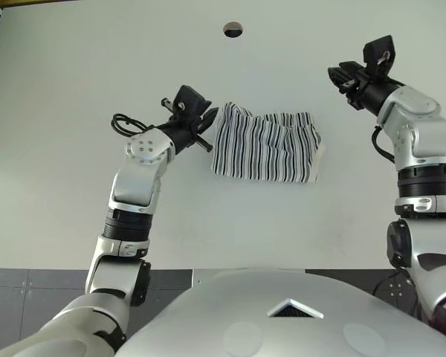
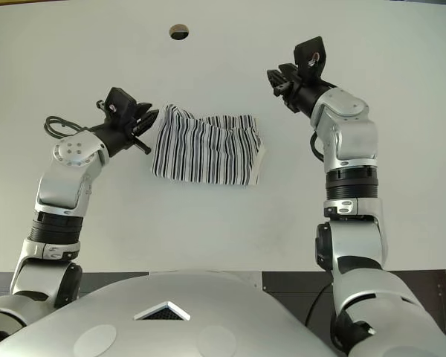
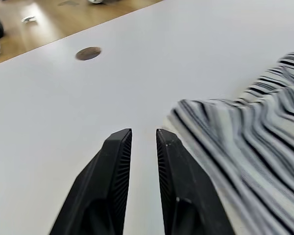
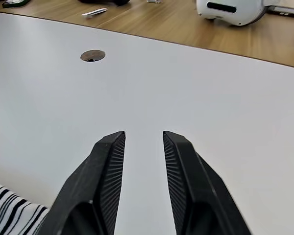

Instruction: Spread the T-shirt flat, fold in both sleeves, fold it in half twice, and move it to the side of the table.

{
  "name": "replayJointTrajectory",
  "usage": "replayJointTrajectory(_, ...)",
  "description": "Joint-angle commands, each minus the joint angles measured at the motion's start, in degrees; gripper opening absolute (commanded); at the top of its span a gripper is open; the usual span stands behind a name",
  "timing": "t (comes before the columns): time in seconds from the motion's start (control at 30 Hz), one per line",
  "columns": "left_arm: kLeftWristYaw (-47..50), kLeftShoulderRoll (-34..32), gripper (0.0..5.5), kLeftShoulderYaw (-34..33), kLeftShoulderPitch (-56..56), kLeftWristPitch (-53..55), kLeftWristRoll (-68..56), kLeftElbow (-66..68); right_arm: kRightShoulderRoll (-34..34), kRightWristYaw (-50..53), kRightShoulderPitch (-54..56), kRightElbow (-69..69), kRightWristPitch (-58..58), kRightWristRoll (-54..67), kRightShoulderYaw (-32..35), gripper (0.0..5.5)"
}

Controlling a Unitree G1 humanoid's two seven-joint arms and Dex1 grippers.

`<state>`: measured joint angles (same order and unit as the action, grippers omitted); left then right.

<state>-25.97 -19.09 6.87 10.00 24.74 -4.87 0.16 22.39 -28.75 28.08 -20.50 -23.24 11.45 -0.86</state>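
Observation:
The black-and-white striped T-shirt (image 1: pixel 266 147) lies folded into a compact rectangle near the middle of the white table (image 1: pixel 67 216). My left gripper (image 1: pixel 210 131) hovers just off the shirt's left edge, its fingers slightly apart with nothing between them. In the left wrist view, the left gripper (image 3: pixel 143 131) sits beside the nearest corner of the T-shirt (image 3: pixel 255 142), not touching it. My right gripper (image 1: pixel 336 75) is raised past the shirt's far right corner. It is open and empty, and in the right wrist view the right gripper (image 4: pixel 143 133) points over bare table, with a strip of the T-shirt (image 4: pixel 10 215) at the frame's corner.
A round cable hole (image 1: pixel 233 29) is set in the table beyond the shirt. Wooden floor lies past the far edge, with a white rounded object (image 4: pixel 230 10) on it. The table's near edge runs just ahead of the robot.

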Motion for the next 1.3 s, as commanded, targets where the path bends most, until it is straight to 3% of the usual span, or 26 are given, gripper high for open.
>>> replayJointTrajectory(0.03,2.0,0.6,0.96,-2.4,0.6,-3.0,0.0,0.4,0.0,-1.4,-4.2,9.0,6.8,-2.4,-2.4,1.23)
replayJointTrajectory(0.1,0.5,1.2,0.96,-3.2,-0.5,-6.3,-2.0,-2.9,0.1,-4.1,-8.2,16.9,8.3,-1.8,-4.4,0.93)
replayJointTrajectory(0.23,-1.4,1.6,0.26,-2.0,-4.1,-11.1,-3.3,-9.1,0.5,-5.7,-15.8,27.4,12.8,-6.6,-11.7,0.12)
replayJointTrajectory(0.33,1.4,2.8,0.13,-3.0,-6.4,-15.2,-2.2,-9.8,-1.8,-3.1,-19.3,28.2,16.2,-12.5,-18.2,0.1)
replayJointTrajectory(0.6,6.5,5.3,0.13,-7.2,-11.0,-21.4,-3.1,-9.7,-13.3,4.1,-15.3,10.6,21.1,-21.0,-27.1,0.1)
replayJointTrajectory(0.8,6.5,6.3,0.13,-6.6,-12.6,-21.5,-3.7,-10.4,-13.6,9.4,-11.9,-2.2,21.6,-30.5,-30.3,0.1)
replayJointTrajectory(0.97,6.2,7.0,0.13,-5.3,-13.3,-21.7,-3.2,-10.9,-7.6,8.9,-12.6,-2.0,17.5,-34.1,-27.7,0.1)
replayJointTrajectory(1.17,6.1,6.5,0.13,-4.9,-14.0,-22.2,-2.9,-11.1,8.1,5.8,-18.9,7.2,13.3,-39.4,-22.5,0.1)
replayJointTrajectory(1.3,6.1,6.6,0.13,-5.2,-14.3,-21.7,-3.6,-12.4,15.7,4.8,-24.9,15.1,8.6,-38.7,-14.4,0.1)
